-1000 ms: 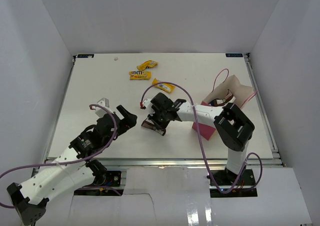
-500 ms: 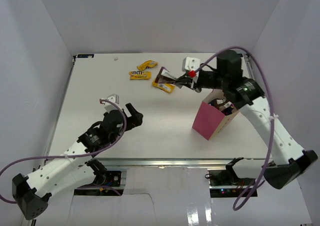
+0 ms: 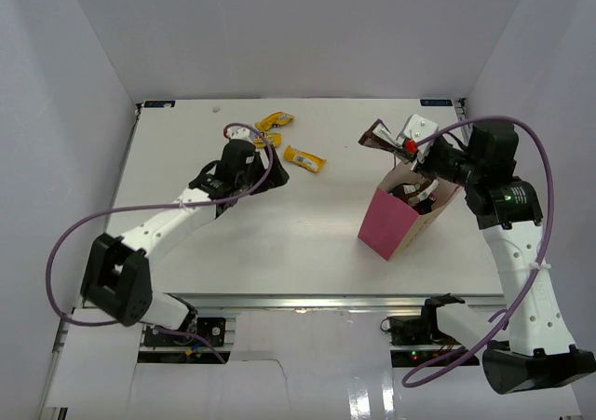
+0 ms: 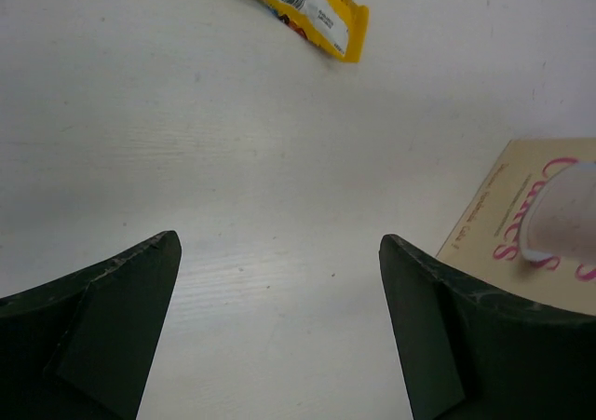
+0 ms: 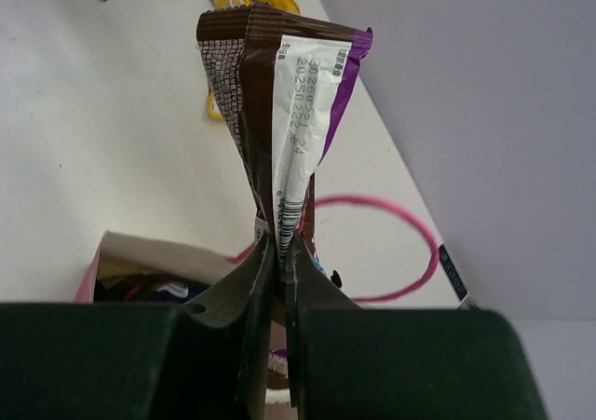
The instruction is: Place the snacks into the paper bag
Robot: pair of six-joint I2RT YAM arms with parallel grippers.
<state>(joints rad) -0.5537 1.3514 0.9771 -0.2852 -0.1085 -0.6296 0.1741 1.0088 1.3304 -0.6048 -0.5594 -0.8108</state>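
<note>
In the top view the magenta paper bag (image 3: pixel 386 228) stands upright nearest the arm bases, its open mouth tipped toward 1 o'clock. Dark wrappers (image 5: pixel 140 287) already lie inside it.

Just past the bag's far rim, the right claw (image 3: pixel 400 147) is clenched on a brown bar (image 3: pixel 377 138). It pinches the bar at one end, so in the right wrist view the bar (image 5: pixel 279 94) stands straight out from the right claw (image 5: pixel 277 264) toward 12 o'clock, white-and-purple end outermost. From above, the bar's long axis runs toward 10 o'clock, away from the bag. The mouth lies at about 5 o'clock from the claw, so the bar probably has to come back over the opening before it is let go.

Farther left, the left claw (image 3: pixel 264 170) hangs spread wide and empty over the table (image 3: pixel 186 141). The nearest yellow candy pack (image 3: pixel 305 159) lies flat at about 2 o'clock from it, with its long axis running from 10 to 4 o'clock. Two more yellow packs (image 3: pixel 274 120) lie beyond. The left arm is clearly the nearer one to all three.
</note>
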